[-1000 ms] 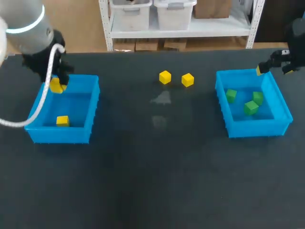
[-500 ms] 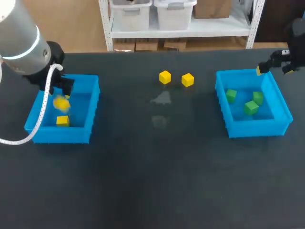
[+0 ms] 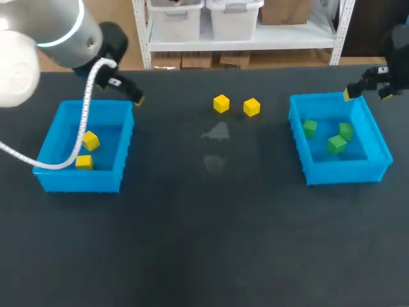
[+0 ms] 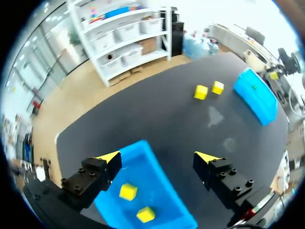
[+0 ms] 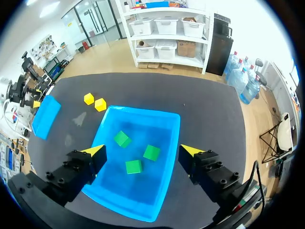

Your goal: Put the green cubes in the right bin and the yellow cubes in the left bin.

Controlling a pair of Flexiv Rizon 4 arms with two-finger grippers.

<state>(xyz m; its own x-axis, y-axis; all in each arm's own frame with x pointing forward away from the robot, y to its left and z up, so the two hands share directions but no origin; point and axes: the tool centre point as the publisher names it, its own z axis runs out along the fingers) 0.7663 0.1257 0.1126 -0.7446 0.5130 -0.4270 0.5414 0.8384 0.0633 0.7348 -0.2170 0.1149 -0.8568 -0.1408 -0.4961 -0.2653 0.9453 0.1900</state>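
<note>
Since the earlier frames, the left gripper (image 3: 131, 94) has released the small yellow cube (image 3: 90, 141) it held over the open blue plastic bin on the left (image 3: 80, 182). That cube now lies on the bin floor, near a second yellow cube (image 3: 84, 162) but apart from it. The left arm has risen and swung toward the table's middle, and its gripper now hangs over the bin's far right corner. The right arm has not shifted.

Left wrist view: the left gripper (image 4: 158, 156) has its fingers spread wide with nothing between them. The left bin and its two cubes lie below.

Right wrist view: the right gripper (image 5: 142, 150) is likewise spread and empty, over the matching blue plastic bin on the right (image 3: 345, 173). That bin holds three green cubes (image 3: 310, 128) (image 3: 346, 131) (image 3: 336, 144). From the head view the gripper sits near the bin's far rim, but how high above it cannot be told.

Outstanding: two loose yellow cubes (image 3: 221, 103) (image 3: 252, 107) stand side by side, slightly apart, on the dark table (image 3: 204, 243) between the bins, toward its far edge. No green cube shows outside the right bin.

Assessment: the green half appears done, and the yellow half stands at two of four. The next step is probably the left arm fetching the nearer loose cube. The pair stand close together, so a spread finger could nudge the neighbour.
</note>
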